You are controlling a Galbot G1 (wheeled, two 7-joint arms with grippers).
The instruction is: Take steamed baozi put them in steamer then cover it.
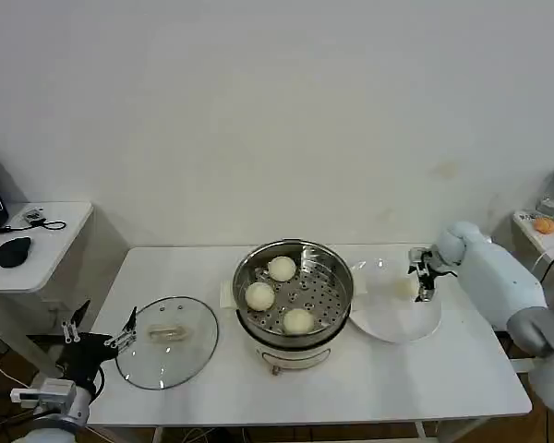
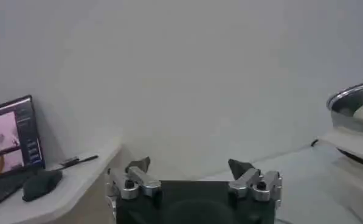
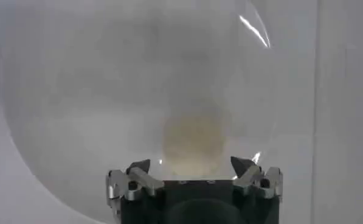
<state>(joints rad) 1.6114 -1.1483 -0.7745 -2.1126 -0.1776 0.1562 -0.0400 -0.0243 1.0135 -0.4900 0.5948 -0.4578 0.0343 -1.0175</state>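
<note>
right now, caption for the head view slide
Right gripper open over the last baozi on the glass plate; three in the steamer.

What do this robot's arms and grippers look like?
The right arm has a smooth, rounded white-grey shell. Both the left gripper and the right gripper have a black body with silver metal finger links ending in dark pointed tips. The left arm is white-grey too.

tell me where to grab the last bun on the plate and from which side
Grip the bun across its round middle, coming straight down from above. It sits alone on the flat glass plate, so nothing blocks the sides. The right gripper hangs over it, fingers open to either side, a likely fit. The dough looks soft, so a light squeeze seems wise.
</note>
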